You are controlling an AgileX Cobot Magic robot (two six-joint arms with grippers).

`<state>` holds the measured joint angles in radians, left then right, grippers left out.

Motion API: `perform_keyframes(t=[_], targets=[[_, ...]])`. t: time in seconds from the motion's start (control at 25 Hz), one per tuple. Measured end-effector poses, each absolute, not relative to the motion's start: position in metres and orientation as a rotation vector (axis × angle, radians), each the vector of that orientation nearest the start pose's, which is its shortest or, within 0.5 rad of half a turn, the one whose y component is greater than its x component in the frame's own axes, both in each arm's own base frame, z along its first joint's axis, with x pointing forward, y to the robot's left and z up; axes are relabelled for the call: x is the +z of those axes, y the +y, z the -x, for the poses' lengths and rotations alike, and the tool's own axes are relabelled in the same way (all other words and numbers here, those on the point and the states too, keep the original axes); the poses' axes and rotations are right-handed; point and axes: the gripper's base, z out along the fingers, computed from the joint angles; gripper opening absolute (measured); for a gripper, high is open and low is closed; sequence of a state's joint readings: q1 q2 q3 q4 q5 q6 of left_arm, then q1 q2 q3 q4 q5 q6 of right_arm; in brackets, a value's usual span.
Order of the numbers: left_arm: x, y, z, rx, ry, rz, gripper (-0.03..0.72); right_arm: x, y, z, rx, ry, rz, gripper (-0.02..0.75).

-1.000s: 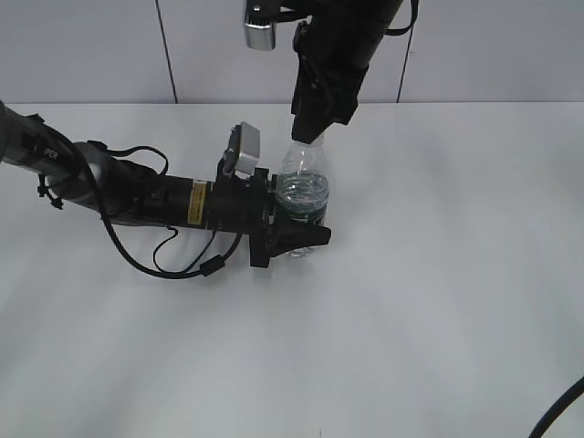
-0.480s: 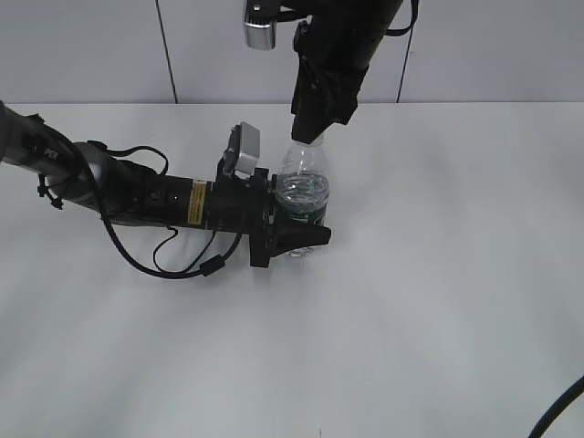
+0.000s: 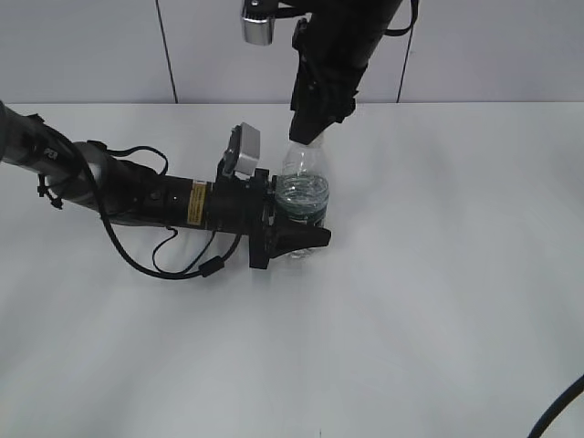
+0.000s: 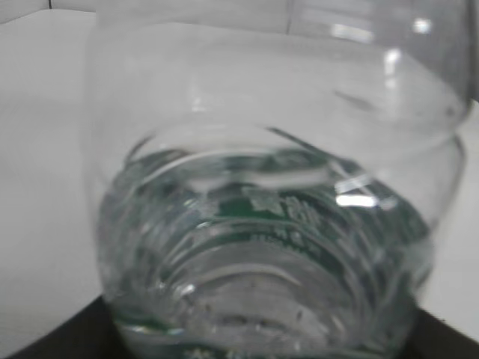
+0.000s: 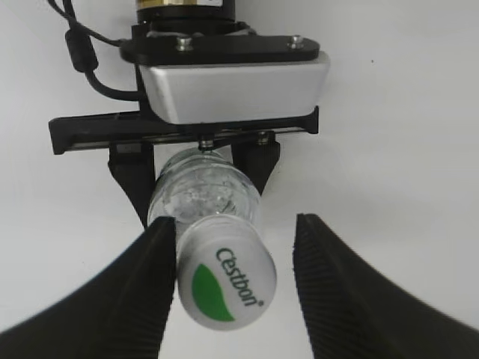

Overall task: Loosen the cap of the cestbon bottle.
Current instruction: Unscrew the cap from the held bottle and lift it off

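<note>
The clear cestbon bottle with its dark green label band stands upright on the white table. My left gripper reaches in from the left and is shut on its lower body; the bottle fills the left wrist view. My right gripper hangs straight above the bottle's top. In the right wrist view the white cap with the green leaf logo sits between the right gripper's open fingers. The cap is close against the left finger, with a clear gap to the right finger.
The white table stretches around the bottle, with a grey panelled wall behind. The left arm's body and cables lie along the table at the left. A black cable crosses the lower right corner.
My right gripper has opened a little wider over the cap. The bottle and the left gripper have not moved.
</note>
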<state>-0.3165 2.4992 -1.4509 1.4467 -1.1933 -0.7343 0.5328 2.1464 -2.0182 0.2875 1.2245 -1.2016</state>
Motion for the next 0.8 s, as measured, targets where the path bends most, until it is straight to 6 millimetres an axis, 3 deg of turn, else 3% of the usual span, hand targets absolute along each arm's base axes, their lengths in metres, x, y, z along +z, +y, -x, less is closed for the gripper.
perform_keyframes(t=[0.2,0.48,0.8], targets=[[0.047,-0.216,-0.39,-1.159,1.471,-1.323,0.409,0.273,0.257,-0.388,0.253,1.917,1.964,0.393],[0.047,-0.216,-0.39,-1.16,1.47,-1.325,0.409,0.305,0.254,-0.383,0.295,2.077,1.697,0.395],[0.047,-0.216,-0.39,-1.16,1.47,-1.325,0.409,0.306,0.253,-0.383,0.43,2.475,1.144,0.395]])
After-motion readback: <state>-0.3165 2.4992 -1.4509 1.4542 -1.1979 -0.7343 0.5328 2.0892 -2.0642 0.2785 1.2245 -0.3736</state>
